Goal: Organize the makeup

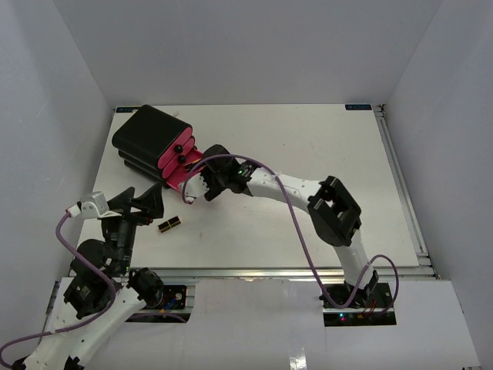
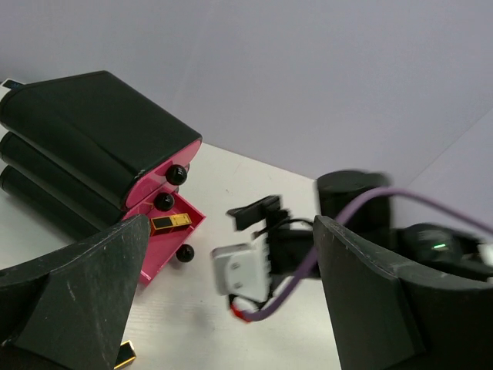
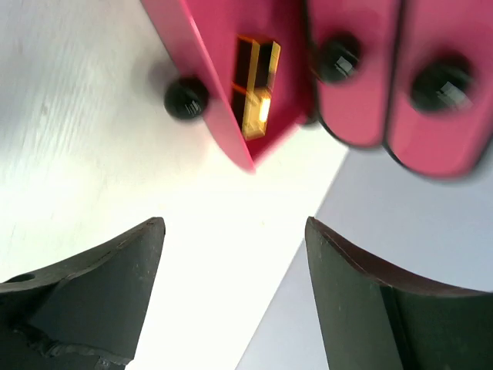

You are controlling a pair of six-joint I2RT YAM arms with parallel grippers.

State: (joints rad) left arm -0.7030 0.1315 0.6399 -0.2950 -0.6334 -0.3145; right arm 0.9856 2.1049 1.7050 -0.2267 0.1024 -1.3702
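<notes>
A gold-and-black lipstick (image 1: 170,224) lies on the table in front of the black-and-pink case (image 1: 146,139); its end shows at the lower left of the left wrist view (image 2: 125,356). A second lipstick (image 2: 169,223) lies inside the case's lowest pink drawer (image 2: 166,250), which is pulled out; it also shows in the right wrist view (image 3: 254,89). My right gripper (image 3: 233,225) is open and empty, just in front of that drawer (image 1: 191,191). My left gripper (image 2: 231,231) is open and empty, high above the table. No other makeup is in view.
The case stands at the table's back left with two upper pink drawers (image 3: 400,85) shut, each with a black knob. My right arm (image 1: 293,189) reaches across the middle of the table. White walls enclose the table on three sides.
</notes>
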